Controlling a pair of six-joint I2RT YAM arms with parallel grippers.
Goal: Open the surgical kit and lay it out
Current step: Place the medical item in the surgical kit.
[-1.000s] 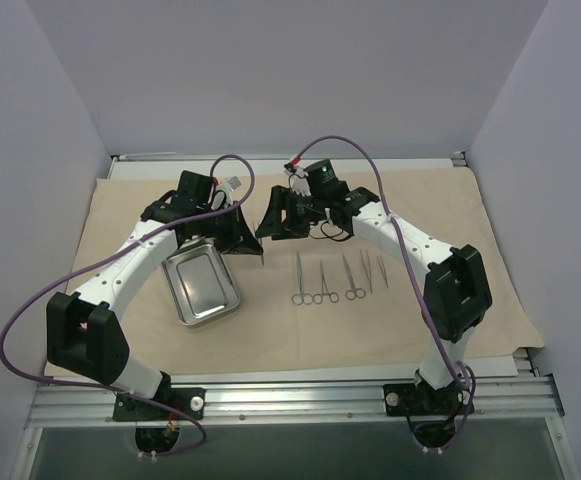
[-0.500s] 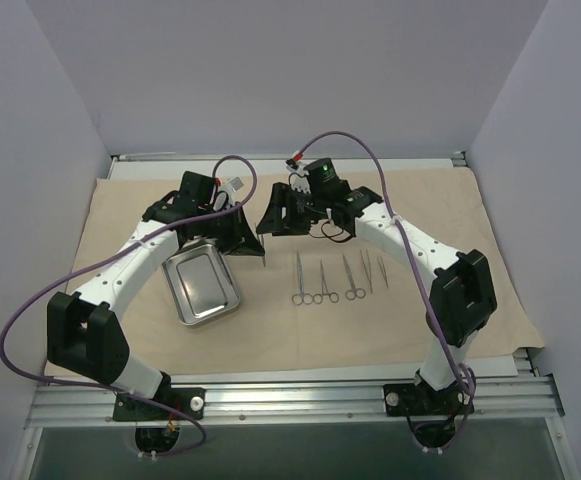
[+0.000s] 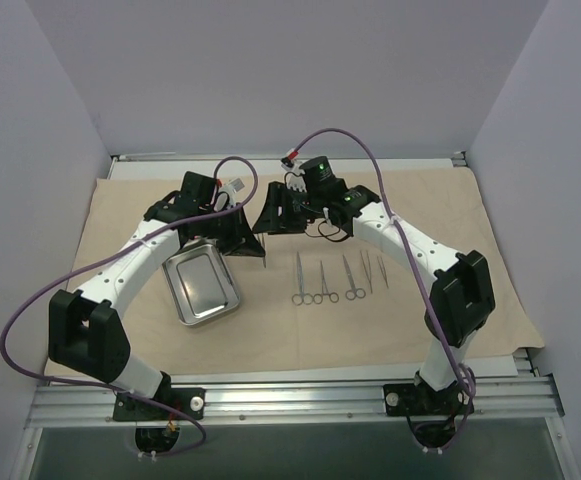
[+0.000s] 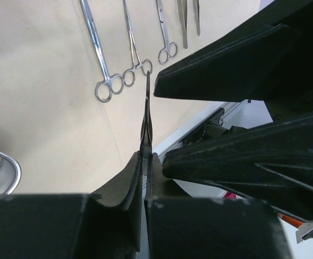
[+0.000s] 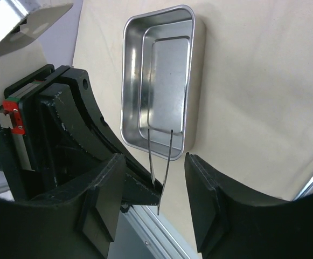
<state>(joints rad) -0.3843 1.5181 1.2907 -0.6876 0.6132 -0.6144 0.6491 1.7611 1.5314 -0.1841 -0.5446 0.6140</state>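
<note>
Left jaws pinch the tweezers (image 4: 146,116) tight; right jaws gape empty. Next, probably: lay them at 9 o'clock of the tool row (image 3: 336,278).

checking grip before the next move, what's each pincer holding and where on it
Left pincer is shut on the tweezers, gripping near their joined end, prongs free. Right pincer is open, holding nothing.

Soft, even light fills the top view, leaving only faint shadows on the cloth (image 3: 470,220); the side walls (image 3: 30,150) read slightly darker. In the right wrist view the tray (image 5: 133,81) carries a mild sheen (no hard glare). In the left wrist view the left fingers (image 4: 113,189) loom dark and blurred, while the tweezers (image 4: 146,116) are sharp.
</note>
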